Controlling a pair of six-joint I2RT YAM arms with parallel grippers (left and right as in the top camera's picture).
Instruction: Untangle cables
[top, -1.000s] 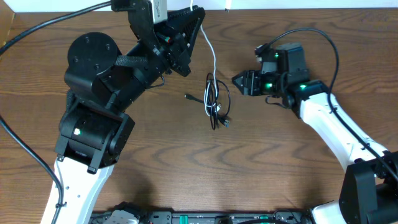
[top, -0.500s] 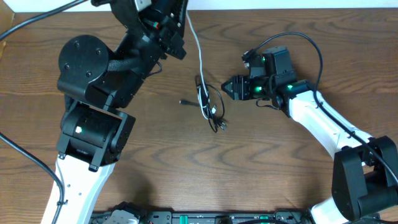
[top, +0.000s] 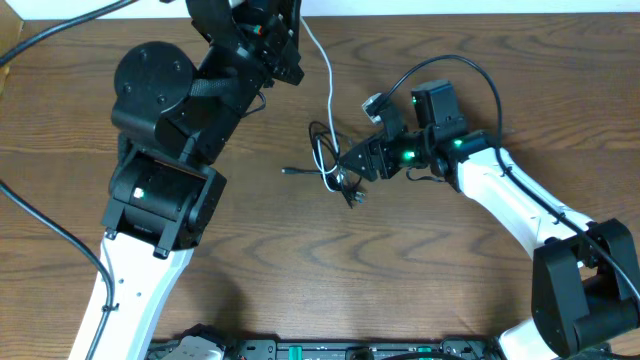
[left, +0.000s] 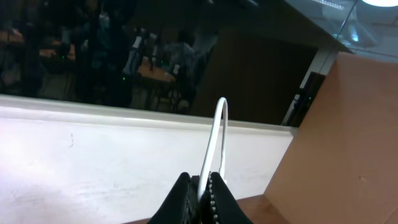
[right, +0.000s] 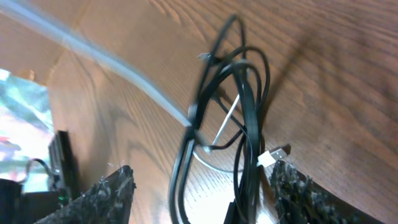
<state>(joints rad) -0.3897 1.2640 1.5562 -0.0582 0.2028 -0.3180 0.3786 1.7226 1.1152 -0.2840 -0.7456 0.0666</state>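
white cable (top: 330, 85) runs in a gentle curve from the left gripper (top: 287, 30), at the far edge of the table (top: 480, 270), down into the tangle near the table's middle; in the left wrist view the jaws are pressed narrow on it, and the cord rises in a small arch above them; black cable (top: 322, 158) hangs coiled in several loops above the wood, with the white one threading through them; the coil's long axis runs roughly up and down, and one plug end (top: 286, 172) sticks out on the left side; right gripper (right: 202, 177) is by far the nearer; its jaws stand wide, one pad on each side of the black loops, nothing clamped; whether a pad touches the cord i cannot tell; the bundle sits straight ahead, between those fingers; my judgement: the coming move turns on closing across the black loops alone, since the white strand leaves the coil toward the left gripper; catching both cords would keep them locked together
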